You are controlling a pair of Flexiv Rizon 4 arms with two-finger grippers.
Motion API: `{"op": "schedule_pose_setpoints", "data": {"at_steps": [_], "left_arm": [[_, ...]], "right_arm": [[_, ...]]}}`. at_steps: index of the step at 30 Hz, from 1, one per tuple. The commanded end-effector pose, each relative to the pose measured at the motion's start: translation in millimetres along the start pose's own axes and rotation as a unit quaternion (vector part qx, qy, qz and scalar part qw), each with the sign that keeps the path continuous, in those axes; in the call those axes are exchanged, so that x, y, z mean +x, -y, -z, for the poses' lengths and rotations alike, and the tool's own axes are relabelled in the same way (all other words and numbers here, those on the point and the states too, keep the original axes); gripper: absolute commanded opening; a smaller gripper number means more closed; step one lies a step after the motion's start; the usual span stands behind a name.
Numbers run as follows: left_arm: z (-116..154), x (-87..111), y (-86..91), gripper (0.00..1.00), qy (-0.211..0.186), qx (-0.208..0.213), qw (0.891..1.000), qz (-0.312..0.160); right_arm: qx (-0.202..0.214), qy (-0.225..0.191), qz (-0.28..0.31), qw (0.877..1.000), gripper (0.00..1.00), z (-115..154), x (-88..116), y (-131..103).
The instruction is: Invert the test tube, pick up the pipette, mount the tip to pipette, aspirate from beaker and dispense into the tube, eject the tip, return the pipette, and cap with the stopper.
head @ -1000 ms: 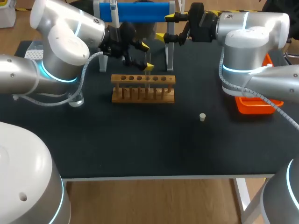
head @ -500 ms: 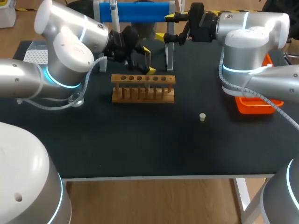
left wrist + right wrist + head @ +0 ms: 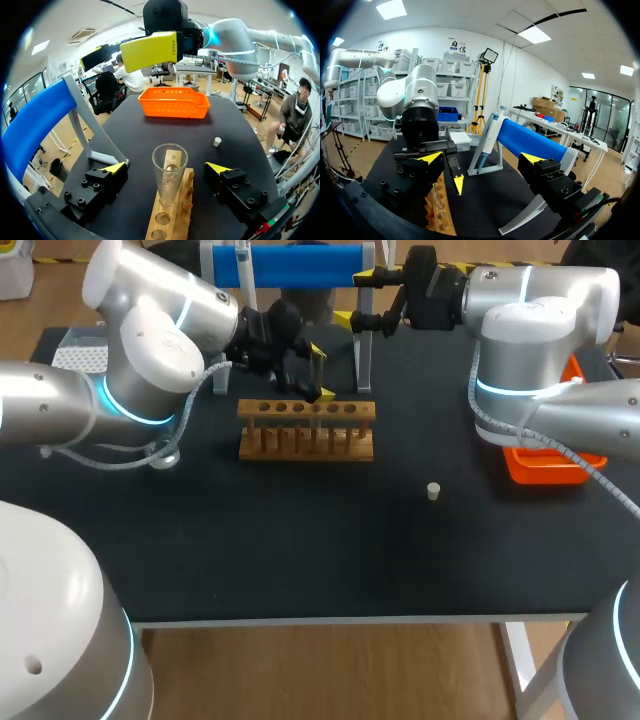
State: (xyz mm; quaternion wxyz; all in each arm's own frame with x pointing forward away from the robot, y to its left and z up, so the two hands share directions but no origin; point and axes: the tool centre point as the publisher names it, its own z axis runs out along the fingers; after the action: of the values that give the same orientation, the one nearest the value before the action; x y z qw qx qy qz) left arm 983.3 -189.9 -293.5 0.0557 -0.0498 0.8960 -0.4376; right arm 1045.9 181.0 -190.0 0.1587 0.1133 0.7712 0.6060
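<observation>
The near half of the table lay open, with only the stopper standing right of centre. The rack blocked the middle. Its tube stood upright between the spread fingers of the left gripper, with a gap on each side. Behind the rack, the stand walled off the far edge. The right gripper, fingers apart, hung by the stand's right leg. Between the rack and the basket a strip, bare but for the stopper, ran from near to far. The left arm crowded the far left, with the beaker just beside it.
</observation>
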Motion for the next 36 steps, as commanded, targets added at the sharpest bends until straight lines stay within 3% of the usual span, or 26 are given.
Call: {"op": "schedule_pose_setpoints", "data": {"at_steps": [1,36], "left_arm": [[-4.6,-4.8,-1.0,1.00,-0.006,-0.007,1.000,-0.001],[-3.5,-9.2,-11.0,1.00,-0.006,-0.015,1.000,0.003]], "right_arm": [[0.000,0.000,0.000,1.000,1.00,0.5,-0.2,0.0],[0.000,0.000,0.000,1.000,1.00,0.5,-0.2,0.0]]}}
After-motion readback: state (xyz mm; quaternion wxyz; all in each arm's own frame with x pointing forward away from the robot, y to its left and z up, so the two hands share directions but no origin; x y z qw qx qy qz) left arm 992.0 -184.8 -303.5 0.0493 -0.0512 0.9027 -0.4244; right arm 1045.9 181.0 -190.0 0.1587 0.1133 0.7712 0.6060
